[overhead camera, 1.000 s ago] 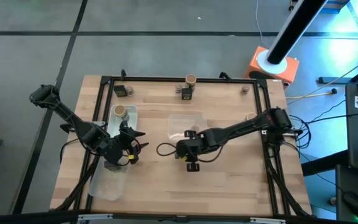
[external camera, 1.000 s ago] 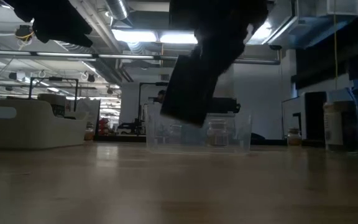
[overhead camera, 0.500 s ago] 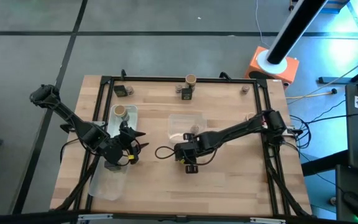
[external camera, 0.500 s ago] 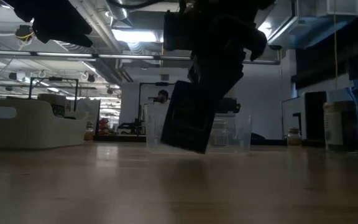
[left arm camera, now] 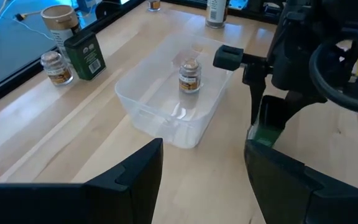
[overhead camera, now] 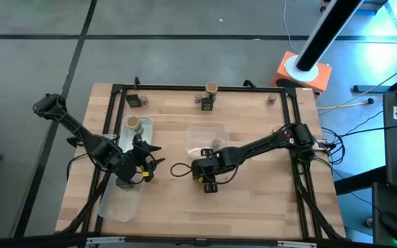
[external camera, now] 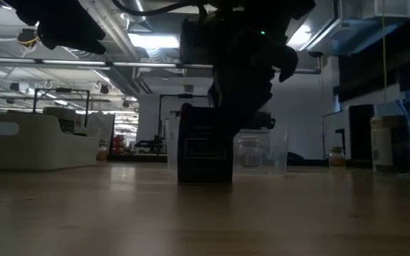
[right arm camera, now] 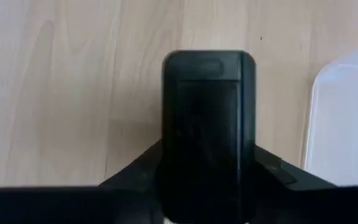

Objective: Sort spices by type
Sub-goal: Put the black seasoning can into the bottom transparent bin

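Note:
My right gripper is shut on a dark grey rectangular packet near the table's middle, just on the near side of the middle clear tray. That tray holds one squat round jar. My left gripper hangs open over the left clear tray, whose far end holds a tan-topped jar. Along the far edge stand a packet, a tan-topped jar with another packet, and a squat jar. My right gripper pinches the packet's two long sides between its two fingers, coming from above and pointing down. The packet stands upright, with its bottom edge on the table.
The middle tray's rim lies close beside the held packet. A black frame runs round the table's edges. Bare wood lies on the near side of the right arm.
My right gripper has come down and shifted slightly toward the table's left. The packet, hanging tilted and clear of the table a second ago, has swung upright and now stands on the wood.

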`<state>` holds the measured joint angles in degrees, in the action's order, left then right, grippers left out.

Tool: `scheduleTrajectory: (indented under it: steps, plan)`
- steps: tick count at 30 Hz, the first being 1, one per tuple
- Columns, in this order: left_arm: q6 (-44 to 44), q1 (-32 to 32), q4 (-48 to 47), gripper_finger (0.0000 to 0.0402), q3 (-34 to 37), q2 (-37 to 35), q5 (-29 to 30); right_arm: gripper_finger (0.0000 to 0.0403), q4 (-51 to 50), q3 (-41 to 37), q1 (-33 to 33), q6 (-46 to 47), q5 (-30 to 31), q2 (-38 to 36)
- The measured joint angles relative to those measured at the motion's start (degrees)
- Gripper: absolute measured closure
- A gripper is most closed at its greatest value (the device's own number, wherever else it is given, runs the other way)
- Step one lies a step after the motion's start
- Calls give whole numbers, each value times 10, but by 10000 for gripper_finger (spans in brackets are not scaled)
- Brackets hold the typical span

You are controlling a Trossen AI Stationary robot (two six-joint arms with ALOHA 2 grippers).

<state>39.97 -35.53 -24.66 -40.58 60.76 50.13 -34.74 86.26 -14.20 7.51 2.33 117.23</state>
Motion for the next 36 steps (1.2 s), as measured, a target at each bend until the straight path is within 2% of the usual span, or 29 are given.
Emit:
scheduleTrajectory:
  steps: [5, 9, 14, 18, 22, 27, 31, 36]
  plan:
    - [-1, 0, 2, 192, 0, 3, 0, 189, 2, 2, 0, -3, 0, 0]
    - [-1, 0, 5, 192, 0, 3, 0, 158, -58, 20, -2, -5, -4, -10]
    - [-37, 0, 52, 192, 0, 16, 0, 143, -131, 20, -27, -7, 18, -52]
    - [-97, 0, 123, 192, 0, 41, 0, 142, -136, -18, -56, -19, 46, -89]
    - [-155, 1, 197, 192, 0, 76, 0, 142, -89, -89, -75, 13, 57, -125]
    - [-209, 5, 275, 192, 0, 123, -9, 142, 51, -213, -95, 66, 57, -170]
    - [-215, 30, 337, 192, 0, 165, -62, 142, 162, -296, -105, 102, 57, -184]
    - [-213, 67, 397, 192, 0, 226, -125, 142, 264, -357, -110, 129, 77, -184]
